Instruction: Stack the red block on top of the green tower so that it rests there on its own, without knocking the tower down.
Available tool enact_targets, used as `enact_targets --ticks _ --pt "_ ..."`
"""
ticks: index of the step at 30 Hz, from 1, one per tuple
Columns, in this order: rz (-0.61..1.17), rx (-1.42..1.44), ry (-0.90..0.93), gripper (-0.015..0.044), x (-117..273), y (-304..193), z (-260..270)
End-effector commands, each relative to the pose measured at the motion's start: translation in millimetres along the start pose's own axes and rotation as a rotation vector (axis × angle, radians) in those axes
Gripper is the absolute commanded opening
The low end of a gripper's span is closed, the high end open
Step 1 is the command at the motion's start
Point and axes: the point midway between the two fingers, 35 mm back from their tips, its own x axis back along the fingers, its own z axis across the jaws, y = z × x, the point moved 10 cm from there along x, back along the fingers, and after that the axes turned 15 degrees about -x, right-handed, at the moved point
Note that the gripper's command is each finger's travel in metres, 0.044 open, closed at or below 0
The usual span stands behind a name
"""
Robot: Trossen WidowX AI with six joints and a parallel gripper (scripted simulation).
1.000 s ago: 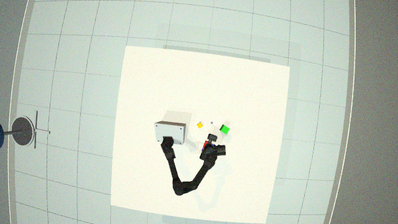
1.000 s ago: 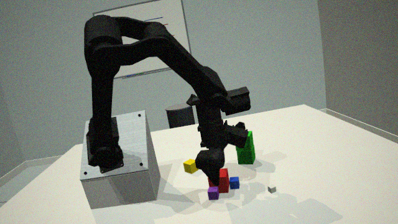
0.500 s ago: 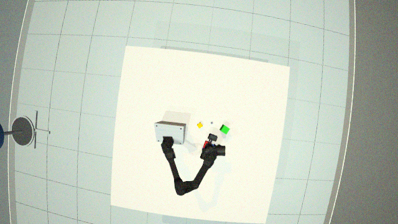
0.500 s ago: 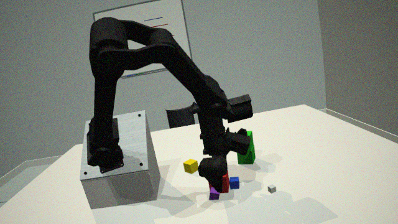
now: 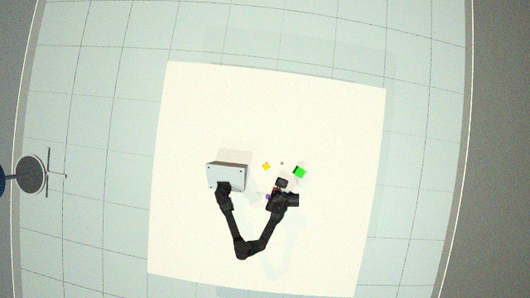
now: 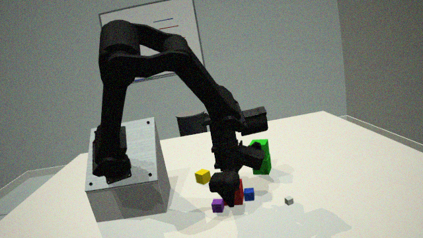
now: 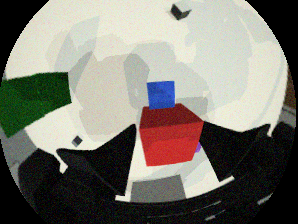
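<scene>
The red block (image 5: 277, 189) (image 6: 240, 195) (image 7: 170, 150) stands on the table between my gripper's fingers. My gripper (image 7: 164, 124) is partly open around it. In the wrist view the right finger's tip is close against the block's edge and a thin gap shows at the left finger; whether they touch is unclear. In the exterior view the near finger hides part of the block. The green tower (image 5: 299, 172) (image 6: 264, 165) (image 7: 40, 97), two blocks high, stands upright apart from the gripper, partly hidden behind the arm in the exterior view.
A blue cube (image 6: 249, 194) (image 7: 161, 95) and a purple cube (image 5: 267, 197) (image 6: 217, 205) (image 7: 198, 147) lie close beside the red block. A yellow cube (image 5: 266, 166) (image 6: 202, 176) and a small grey cube (image 5: 281, 163) (image 6: 289, 200) lie farther off. The arm stands on a metal box (image 5: 236, 175) (image 6: 139, 201).
</scene>
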Motion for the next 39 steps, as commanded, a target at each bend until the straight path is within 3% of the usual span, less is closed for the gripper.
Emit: enact_targets --ticks 1,3,11,18,39 --pt "0.001 0.001 0.005 0.0282 0 0 0" --pt "0.001 0.001 0.005 0.023 0 0 0" --pt "0.001 0.001 0.005 0.0177 0 0 0" --pt "0.002 0.001 0.006 0.0 21 1 0" --pt "0.004 0.001 0.009 0.0 120 1 -1"
